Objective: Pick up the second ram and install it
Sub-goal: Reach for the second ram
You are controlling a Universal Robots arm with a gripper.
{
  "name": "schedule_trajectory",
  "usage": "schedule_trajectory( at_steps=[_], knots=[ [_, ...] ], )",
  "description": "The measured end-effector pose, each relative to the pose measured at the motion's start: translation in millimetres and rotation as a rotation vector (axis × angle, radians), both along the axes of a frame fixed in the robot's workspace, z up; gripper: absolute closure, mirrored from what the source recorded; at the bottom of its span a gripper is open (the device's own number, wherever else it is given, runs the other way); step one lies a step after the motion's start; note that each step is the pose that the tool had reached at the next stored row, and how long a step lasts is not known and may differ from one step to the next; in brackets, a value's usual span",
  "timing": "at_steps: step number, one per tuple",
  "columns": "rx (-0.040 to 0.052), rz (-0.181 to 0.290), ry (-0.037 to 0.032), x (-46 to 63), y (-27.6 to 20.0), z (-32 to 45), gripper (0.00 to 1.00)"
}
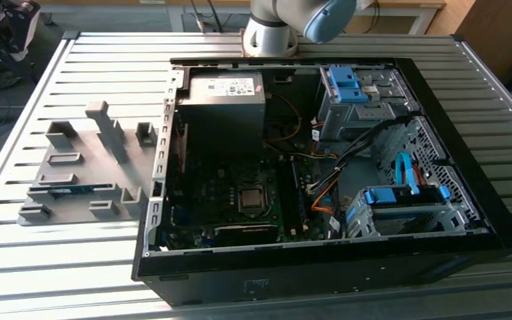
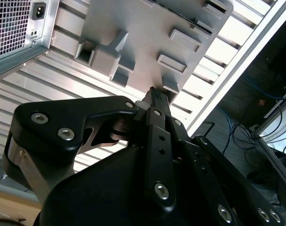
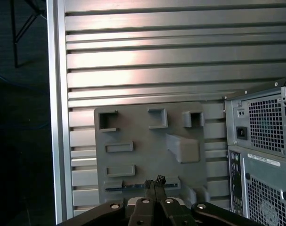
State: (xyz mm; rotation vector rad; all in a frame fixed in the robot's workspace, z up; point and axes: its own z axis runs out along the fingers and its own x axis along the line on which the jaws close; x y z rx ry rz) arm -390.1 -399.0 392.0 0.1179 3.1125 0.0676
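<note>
Black linkage arms of the tool [image 3: 154, 181] lie closest to the lens in both wrist views, and they run up to two slim fingertips [image 2: 152, 92] that are drawn narrow, pressed together with nothing seen between them. The tool hangs above the grey slotted tray [image 3: 147, 141], which rests flat on the ribbed metal worktop [image 3: 157, 56]. In the first wrist view the fingertips line up over a long slot near one edge of the tray, where the second ram [image 3: 121, 188] lies as a thin dark strip with a bluish tint. The tips do not touch it; they hang well above it. In the exterior view the second ram [image 1: 71, 190] shows as a short blue-green stick seated in that tray slot, towards the exterior view's left and well apart from the open computer case [image 1: 469, 167]. The case lies on its side beside the tray, with its power supply [image 1: 225, 93] and motherboard [image 1: 229, 200] exposed. Behind the case stands the arm's base [image 1: 269, 30].
</note>
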Motion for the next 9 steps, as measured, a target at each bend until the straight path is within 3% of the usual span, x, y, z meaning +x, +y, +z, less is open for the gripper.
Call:
schedule_trajectory(
  at_steps=[9],
  knots=[
    [0.0,0.0,0.0001,-11.0,0.0,0.0,0.89]
  ],
)
